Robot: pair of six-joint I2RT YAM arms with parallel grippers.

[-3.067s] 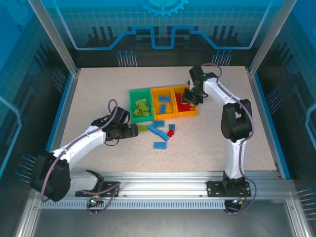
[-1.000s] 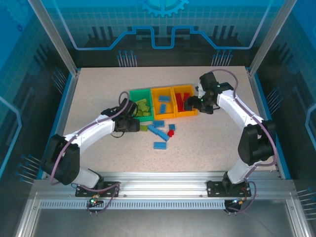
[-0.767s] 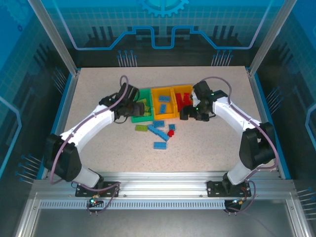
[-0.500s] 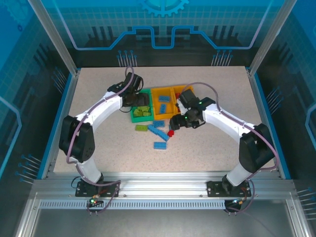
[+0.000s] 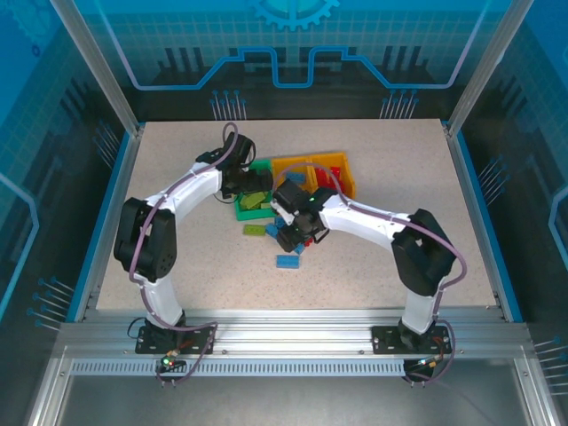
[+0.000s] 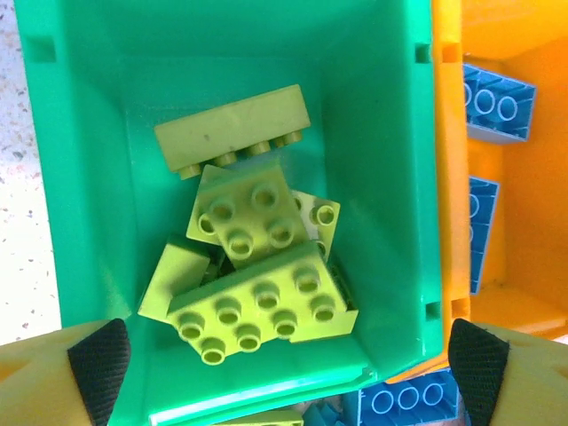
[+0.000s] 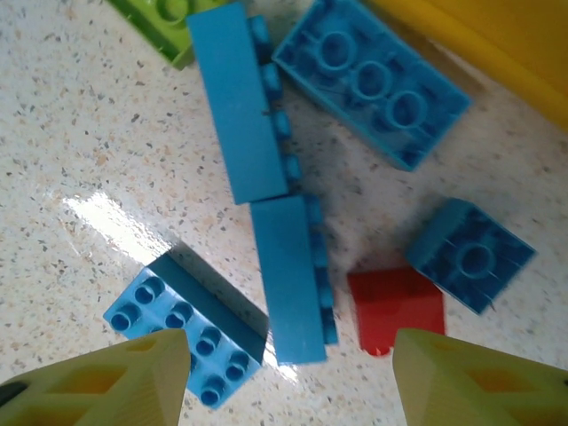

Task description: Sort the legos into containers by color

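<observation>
My left gripper hangs open over the green container, nothing in its jaws. Several lime green legos lie piled inside that container. Next to it sits an orange container with light blue legos. My right gripper is low over loose legos on the table, jaws apart and gripping nothing. Between its fingers lie a long blue lego on its side and a red lego. A studded blue lego lies by the left finger.
More blue legos and a lime lego lie nearby, close to an orange container wall. From above, the green container and two orange containers stand mid-table; a lime lego and a blue one lie in front.
My left gripper rose to the green container and opened over it. My right arm swung from the right orange container down to the loose legos, its jaws widening.
</observation>
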